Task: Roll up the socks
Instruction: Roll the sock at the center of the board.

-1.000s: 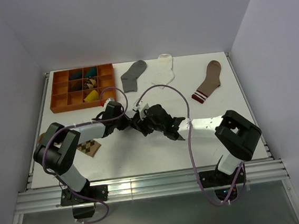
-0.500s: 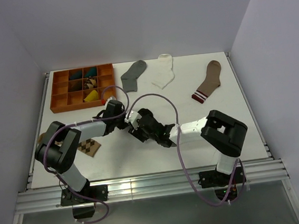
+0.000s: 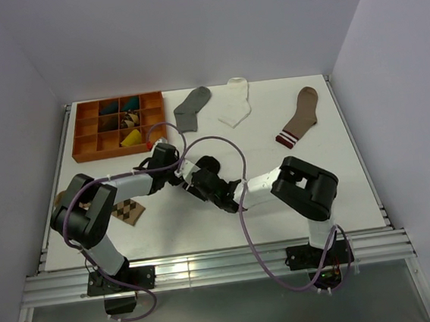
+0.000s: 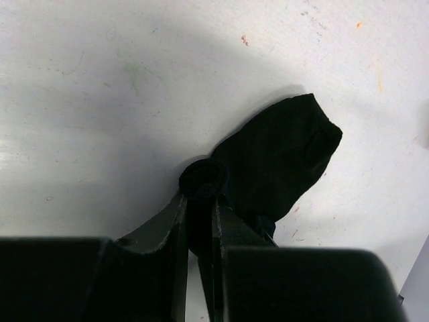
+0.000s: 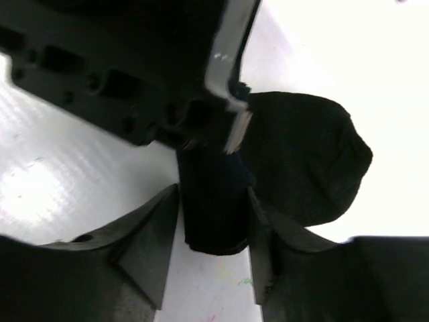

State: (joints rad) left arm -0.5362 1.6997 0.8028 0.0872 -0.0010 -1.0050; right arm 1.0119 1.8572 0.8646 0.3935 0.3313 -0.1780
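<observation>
Left gripper [image 4: 200,194] is clamped on the rolled end of the black sock [image 4: 281,154], whose flat part lies toward 2 o'clock in that wrist view. Right gripper [image 5: 213,199] straddles the same roll, a finger at each side; we cannot tell whether it presses. The sock sits near the centre of the white table [image 3: 339,187], which is scuffed and faintly speckled. Grey sock [image 3: 192,107] and white sock [image 3: 235,106] lie at 12 o'clock, and the orange tray [image 3: 81,136] at 10. Pale walls enclose three sides.

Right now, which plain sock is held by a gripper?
The black sock, its rolled end pinched in the left gripper; the grey sock and white sock lie flat, untouched.
</observation>
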